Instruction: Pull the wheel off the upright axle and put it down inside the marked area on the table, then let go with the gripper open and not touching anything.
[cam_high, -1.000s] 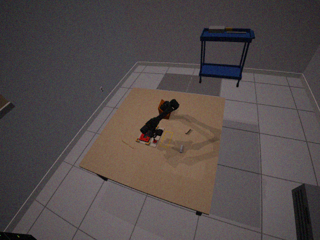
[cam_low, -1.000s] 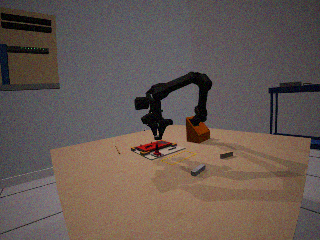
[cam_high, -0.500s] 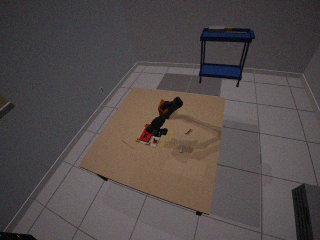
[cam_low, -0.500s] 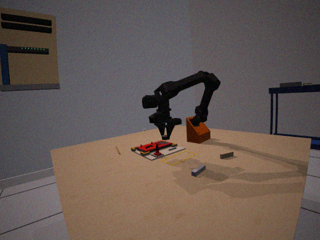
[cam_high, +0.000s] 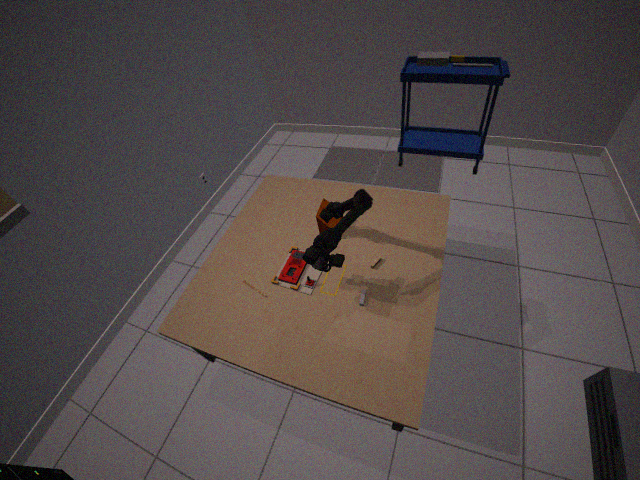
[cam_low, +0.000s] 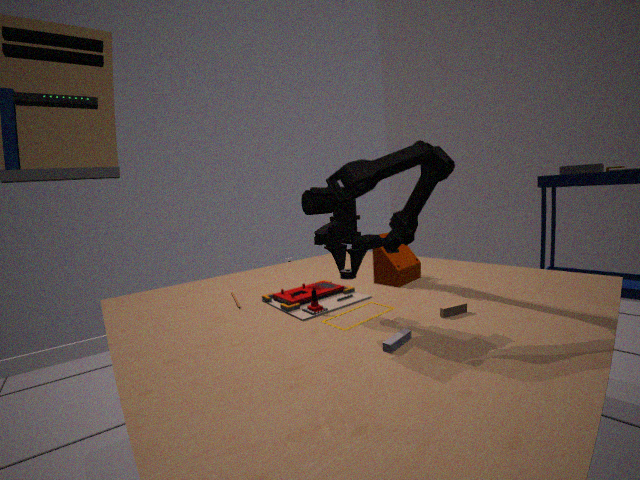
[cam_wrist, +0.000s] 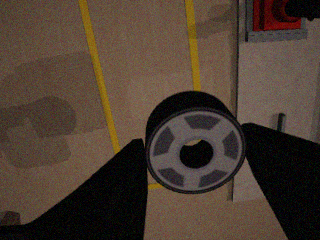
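Observation:
My gripper (cam_wrist: 192, 140) (cam_low: 347, 270) (cam_high: 325, 267) is shut on the wheel (cam_wrist: 194, 150), a black tyre with a grey spoked hub, and holds it in the air above the table. In the wrist view the wheel hangs over one long side of the yellow marked rectangle (cam_wrist: 95, 60) (cam_low: 333, 325) (cam_high: 328, 294). The upright axle (cam_wrist: 300, 8) (cam_low: 313, 299) (cam_high: 310, 282) stands bare on its red base at the edge of the white board (cam_wrist: 267, 94) (cam_low: 330, 305), beside the marked area. The wheel is too small to make out in the top and exterior views.
A red fixture (cam_low: 305, 291) (cam_high: 290, 269) lies on the white board. The orange arm base (cam_low: 397, 266) stands behind. Two grey blocks (cam_low: 397, 340) (cam_low: 453, 310) and a thin stick (cam_low: 235, 299) lie on the table. A blue cart (cam_high: 449, 103) stands on the floor beyond.

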